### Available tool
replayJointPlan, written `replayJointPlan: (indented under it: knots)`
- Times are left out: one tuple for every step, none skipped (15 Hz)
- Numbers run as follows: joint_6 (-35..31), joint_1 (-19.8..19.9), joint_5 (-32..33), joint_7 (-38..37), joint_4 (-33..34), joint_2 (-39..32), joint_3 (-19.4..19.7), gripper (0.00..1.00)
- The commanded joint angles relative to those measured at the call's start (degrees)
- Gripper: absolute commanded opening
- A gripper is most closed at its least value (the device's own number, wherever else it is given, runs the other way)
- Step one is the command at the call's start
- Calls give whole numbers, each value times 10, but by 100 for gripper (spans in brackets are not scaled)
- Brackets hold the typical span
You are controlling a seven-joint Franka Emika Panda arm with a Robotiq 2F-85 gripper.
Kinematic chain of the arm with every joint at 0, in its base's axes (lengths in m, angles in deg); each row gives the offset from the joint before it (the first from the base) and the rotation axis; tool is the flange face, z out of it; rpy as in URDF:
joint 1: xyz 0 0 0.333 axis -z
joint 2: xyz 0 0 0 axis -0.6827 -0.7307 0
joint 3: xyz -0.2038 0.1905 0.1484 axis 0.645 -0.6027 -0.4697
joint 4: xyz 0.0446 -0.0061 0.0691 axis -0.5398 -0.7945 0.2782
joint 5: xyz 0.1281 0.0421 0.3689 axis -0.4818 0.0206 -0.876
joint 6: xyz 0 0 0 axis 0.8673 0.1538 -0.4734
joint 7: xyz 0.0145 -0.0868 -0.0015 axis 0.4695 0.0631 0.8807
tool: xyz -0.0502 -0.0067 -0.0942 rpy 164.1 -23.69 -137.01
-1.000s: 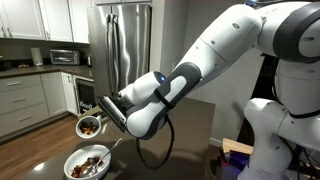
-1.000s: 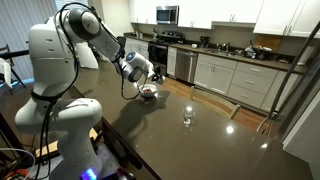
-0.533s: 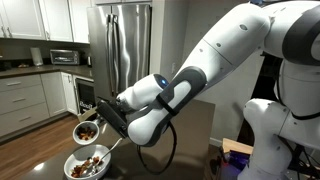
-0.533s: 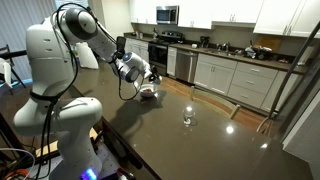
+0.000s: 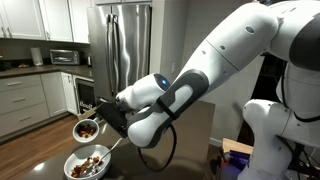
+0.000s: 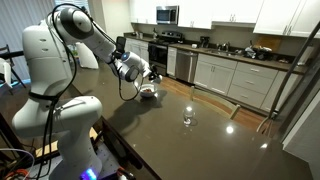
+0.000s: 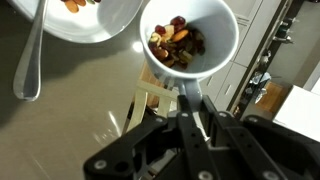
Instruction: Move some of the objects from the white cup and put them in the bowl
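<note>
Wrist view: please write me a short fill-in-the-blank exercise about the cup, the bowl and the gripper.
1. The gripper is ____ on the white cup.
2. The objects inside the cup are reddish-____.
3. The bowl, like the cup, is ____ in colour.
Missing words: shut, brown, white.

You're working in a kitchen: a stainless-steel fridge (image 5: 120, 40) stands beside white cabinets (image 5: 20, 18); a toaster oven sits on the counter (image 5: 18, 69); a stove (image 6: 160, 52) lines the far wall beyond your dark countertop (image 6: 200, 140).
</note>
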State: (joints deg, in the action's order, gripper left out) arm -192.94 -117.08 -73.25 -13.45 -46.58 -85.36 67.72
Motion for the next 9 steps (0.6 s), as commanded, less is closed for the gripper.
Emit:
replayJointPlan:
  knots:
    - [-3,-46,-13,-1,4,-13,44,6]
    - [-3,-55,-13,-2,2,-14,52,6]
    - [-3,-63,-11,-1,-2,-12,59,6]
    - [-3,-71,-11,-2,-4,-12,66,6]
    - [-3,-78,-9,-2,-9,-8,72,6]
    - [-3,-83,-9,-2,-13,-6,77,6]
    - [-3,-89,-9,-3,-17,-5,82,6]
    - [-3,-92,-7,-3,-22,-3,84,6]
    - [-3,-97,-7,-3,-28,-2,88,6]
